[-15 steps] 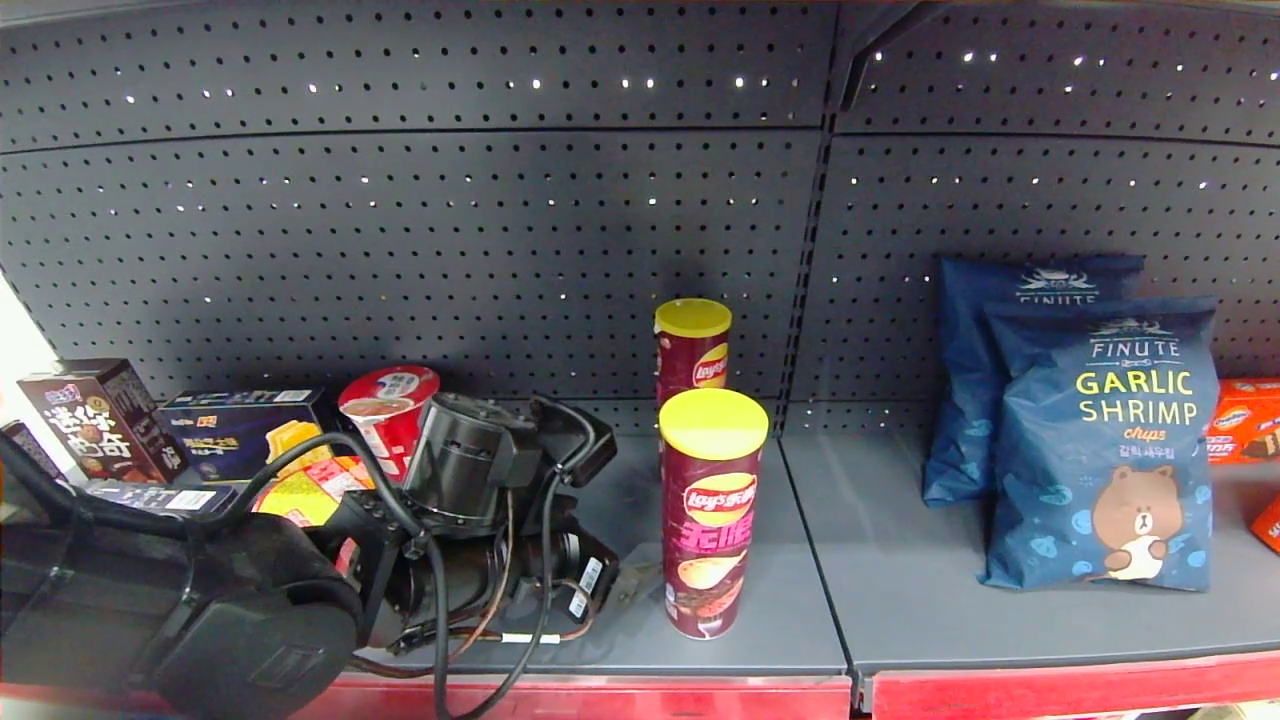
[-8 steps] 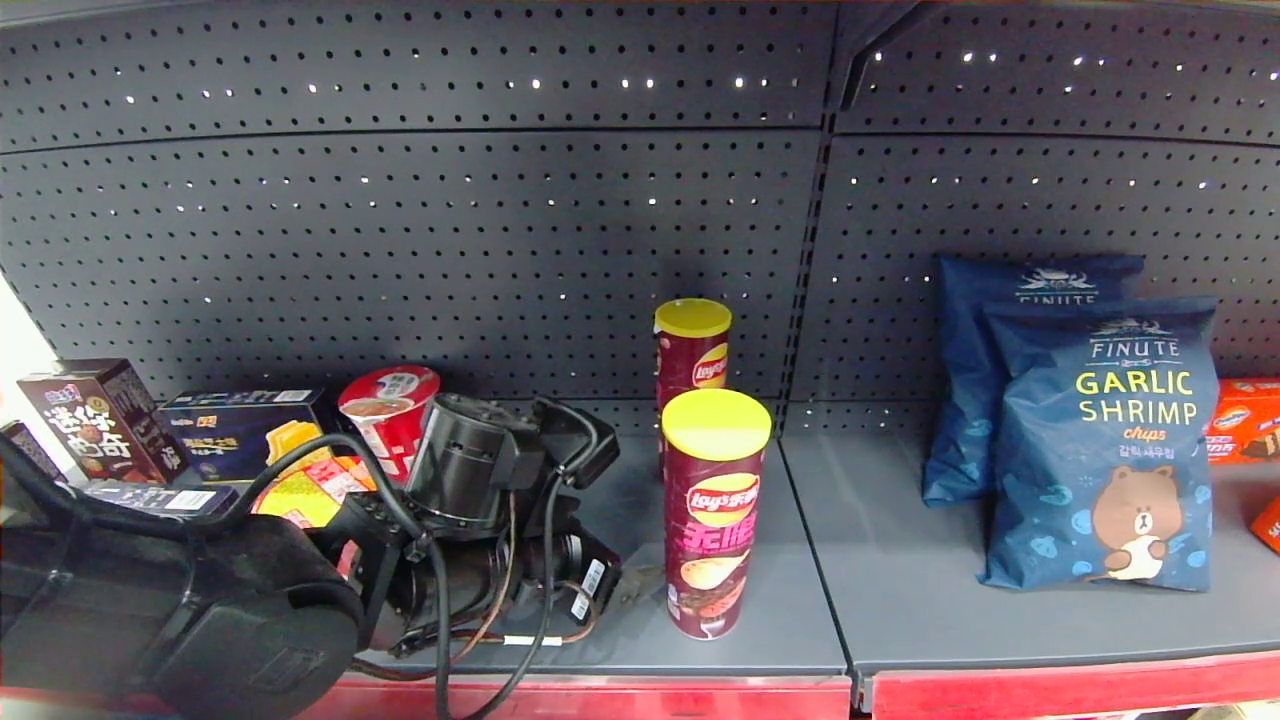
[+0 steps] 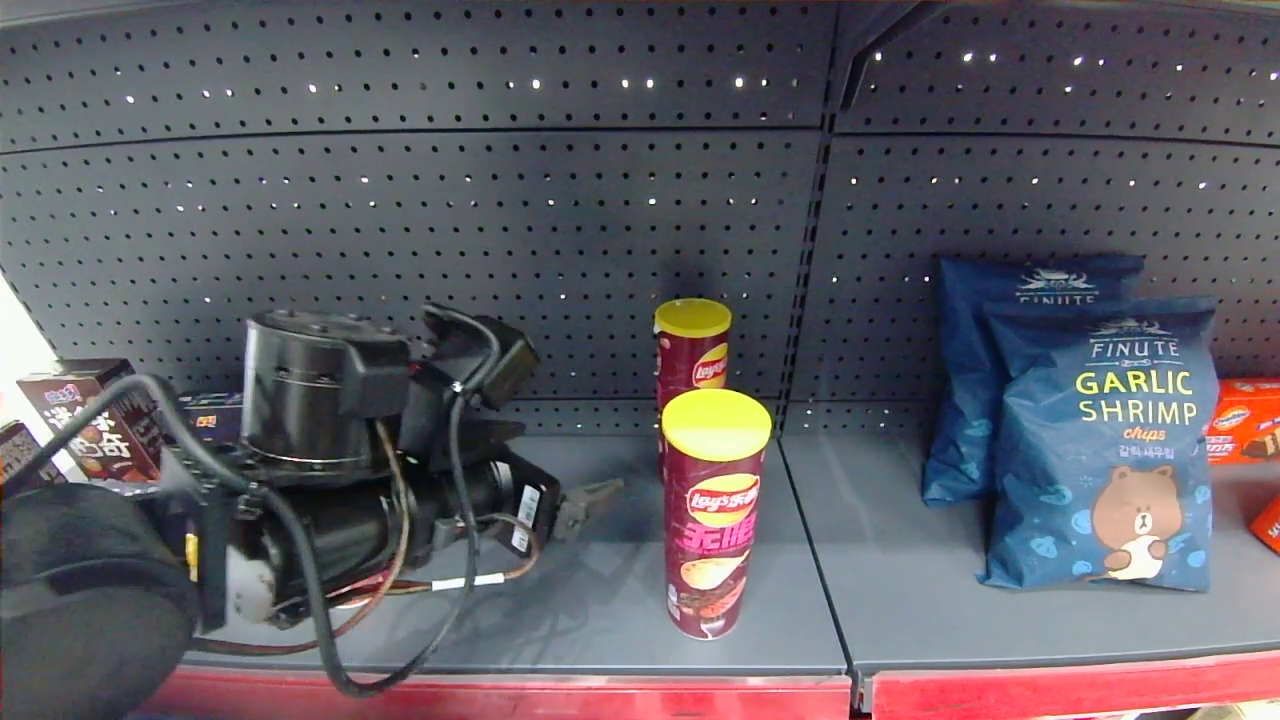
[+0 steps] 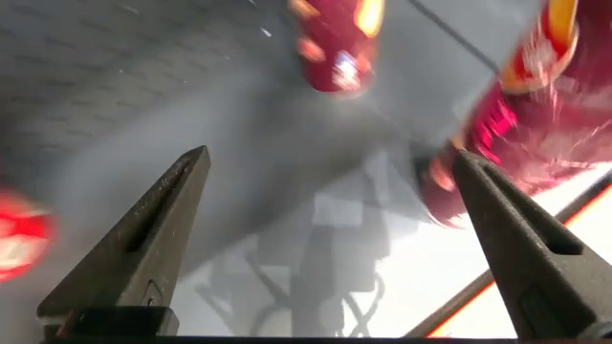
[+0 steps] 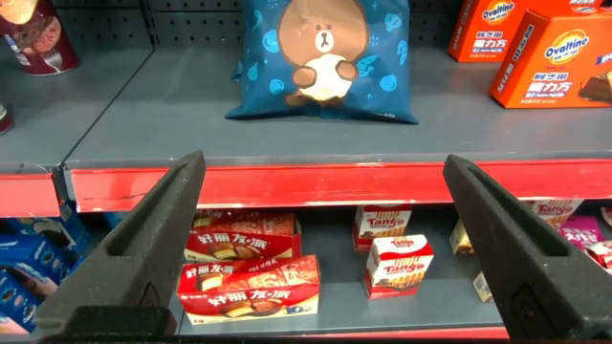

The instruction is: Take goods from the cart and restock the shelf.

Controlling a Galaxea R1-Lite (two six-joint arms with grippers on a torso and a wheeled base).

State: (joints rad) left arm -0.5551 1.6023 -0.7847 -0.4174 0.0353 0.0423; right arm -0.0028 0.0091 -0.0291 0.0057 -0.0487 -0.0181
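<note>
Two maroon chip cans with yellow lids stand upright on the grey shelf (image 3: pixel 900 610): the front can (image 3: pixel 713 512) and the back can (image 3: pixel 692 352) right behind it. My left gripper (image 4: pixel 328 158) hovers open and empty over the shelf, left of the front can. One of its fingers (image 3: pixel 590 493) points at that can from a short gap. Both cans show blurred in the left wrist view, the front can (image 4: pixel 535 124) and the back can (image 4: pixel 335 48). My right gripper (image 5: pixel 323 162) is open and empty, out in front of the shelf's red edge (image 5: pixel 316 182).
Two blue shrimp chip bags (image 3: pixel 1100 440) lean on the right shelf section, with orange boxes (image 3: pixel 1240 420) beyond them. Dark snack boxes (image 3: pixel 85 420) sit at the far left behind my left arm. A lower shelf holds red cake boxes (image 5: pixel 251 287).
My left arm has risen and drawn back to the left, away from the front can. It now covers the red cup and the boxes behind it. The cans have not moved.
</note>
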